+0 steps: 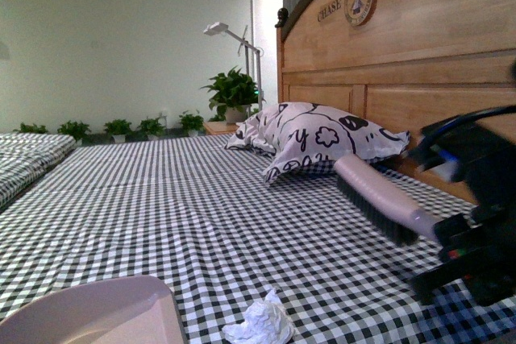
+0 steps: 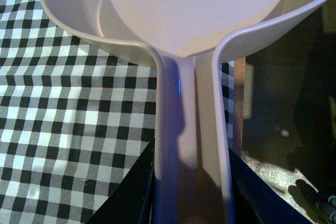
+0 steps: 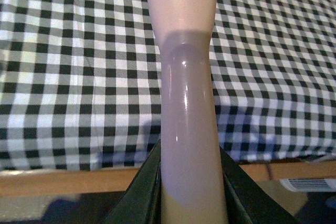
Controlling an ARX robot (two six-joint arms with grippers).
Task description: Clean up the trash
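Right pincer (image 3: 189, 203) clamping brush handle (image 3: 186, 119), left pincer (image 2: 191, 203) clamping dustpan (image 2: 194, 24)

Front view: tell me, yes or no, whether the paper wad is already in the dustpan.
No. The wad lies on the checked sheet beside the dustpan, not inside it.

The dustpan (image 1: 89, 312) is cut off by the front view's bottom edge. The right tool (image 1: 472, 255) runs off the side. The brush (image 3: 186, 129) sits between its fingers in the wrist view.
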